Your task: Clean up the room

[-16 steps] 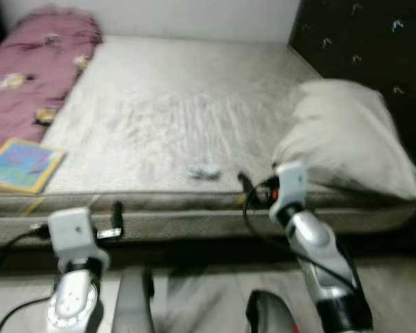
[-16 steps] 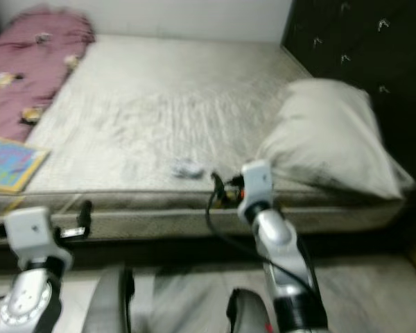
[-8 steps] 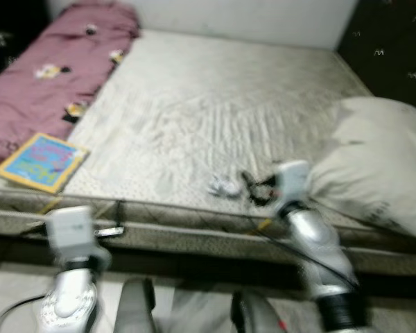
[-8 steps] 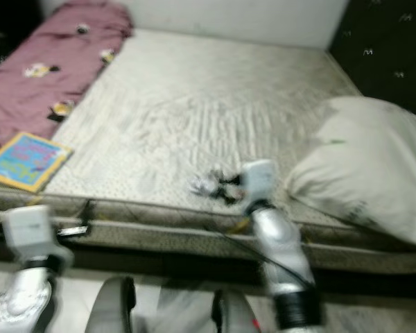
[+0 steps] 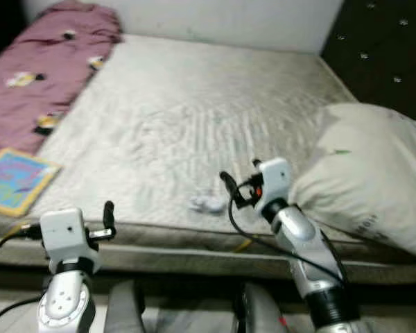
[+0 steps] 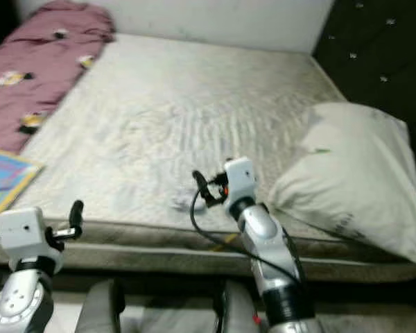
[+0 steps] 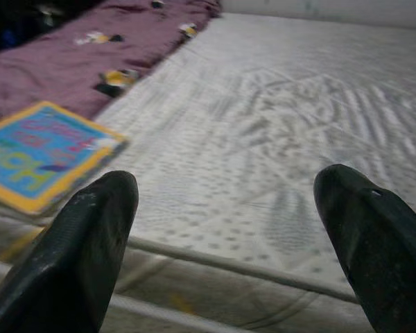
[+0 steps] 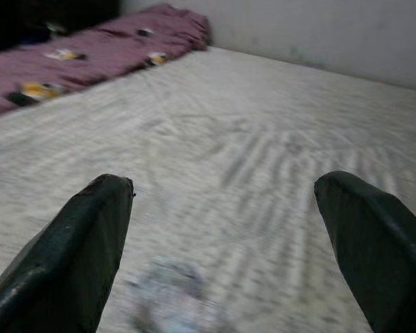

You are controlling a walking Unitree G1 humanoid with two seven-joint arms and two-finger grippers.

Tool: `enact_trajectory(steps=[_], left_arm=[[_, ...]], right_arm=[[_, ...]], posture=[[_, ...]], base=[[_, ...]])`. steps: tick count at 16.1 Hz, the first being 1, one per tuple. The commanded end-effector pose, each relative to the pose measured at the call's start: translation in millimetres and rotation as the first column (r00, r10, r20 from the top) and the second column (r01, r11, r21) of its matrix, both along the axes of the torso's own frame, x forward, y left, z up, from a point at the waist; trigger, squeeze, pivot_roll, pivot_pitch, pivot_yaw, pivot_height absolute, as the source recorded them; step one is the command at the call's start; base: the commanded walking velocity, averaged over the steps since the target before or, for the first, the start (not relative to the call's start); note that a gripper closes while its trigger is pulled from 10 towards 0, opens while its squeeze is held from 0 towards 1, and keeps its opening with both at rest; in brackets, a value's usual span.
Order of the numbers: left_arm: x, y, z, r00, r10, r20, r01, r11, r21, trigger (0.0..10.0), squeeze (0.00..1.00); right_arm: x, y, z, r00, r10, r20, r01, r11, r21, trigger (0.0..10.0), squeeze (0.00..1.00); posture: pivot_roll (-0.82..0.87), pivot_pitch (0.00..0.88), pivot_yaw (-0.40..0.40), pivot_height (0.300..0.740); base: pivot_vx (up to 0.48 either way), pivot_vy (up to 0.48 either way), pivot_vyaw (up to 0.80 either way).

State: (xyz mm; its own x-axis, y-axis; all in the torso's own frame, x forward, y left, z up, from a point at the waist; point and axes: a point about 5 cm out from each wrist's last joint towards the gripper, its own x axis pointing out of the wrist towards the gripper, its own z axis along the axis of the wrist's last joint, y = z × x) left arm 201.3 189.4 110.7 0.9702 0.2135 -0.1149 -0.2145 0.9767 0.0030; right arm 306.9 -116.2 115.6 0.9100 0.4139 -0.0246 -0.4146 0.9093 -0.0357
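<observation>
A small crumpled white scrap [image 5: 206,203], perhaps a tissue or wrapper, lies on the bare mattress [image 5: 194,111] near its front edge, at about 6 o'clock in the head views. It is too blurred to name for certain. The right gripper [image 5: 229,189] hovers just beside it, at the scrap's 3 o'clock, fingers spread wide with nothing between them; the scrap shows as a pale blur low between the fingertips [image 8: 90,236] in the right wrist view.

The tidying looks barely begun: the scrap is not yet picked up, and a colourful book [image 5: 14,180] lies at the mattress edge at 9 o'clock. A rumpled maroon blanket [image 5: 41,76] sits at 10 o'clock.

The left gripper [image 7: 229,236] is held before the bed's front edge, at 7 o'clock, fingers spread and empty, aimed over the bare mattress to the right of the book.

A large pale pillow [image 5: 367,180] rests at 3 o'clock, near the right arm. Nothing blocks the way to the scrap.
</observation>
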Motion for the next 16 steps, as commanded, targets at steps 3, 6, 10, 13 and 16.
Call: enact_trajectory(steps=[3,6,10,13,16], left_arm=[[-22.2,-1.5,4.2,0.999,0.027,-0.038,-0.027,1.0,0.009,10.0,0.0],[-38.9,3.3,5.3,0.994,0.063,-0.092,-0.062,0.998,0.018,10.0,0.0],[-69.2,-1.9,15.1,0.986,0.044,-0.163,-0.042,0.999,0.017,10.0,0.0],[-72.7,-7.9,24.4,0.986,0.002,-0.166,0.004,0.999,0.033,10.0,0.0],[-74.9,-7.8,27.4,0.984,0.007,-0.178,-0.002,1.0,0.029,10.0,0.0]], right_arm=[[-3.9,4.5,-14.2,0.996,0.061,-0.067,-0.06,0.998,0.014,10.0,0.0],[-5.7,22.0,-24.7,0.98,0.16,-0.119,-0.158,0.987,0.021,10.0,0.0],[-1.1,47.5,-27.1,0.966,0.237,-0.099,-0.233,0.971,0.052,10.0,0.0],[13.8,55.2,-19.4,0.975,0.215,-0.064,-0.21,0.975,0.074,10.0,0.0],[30.9,62.3,-6.0,0.988,0.155,-0.012,-0.153,0.985,0.085,10.0,0.0]], posture=[[0.12,0.058,-0.109,0.558],[0.17,0.133,-0.097,0.558],[0.23,0.228,-0.067,0.558],[0.26,0.261,-0.049,0.538],[0.27,0.275,-0.045,0.529]], base=[[0.0,0.0,0.0],[0.0,0.0,0.0],[0.0,0.0,0.0],[0.0,0.0,0.0],[0.0,0.0,0.0]])
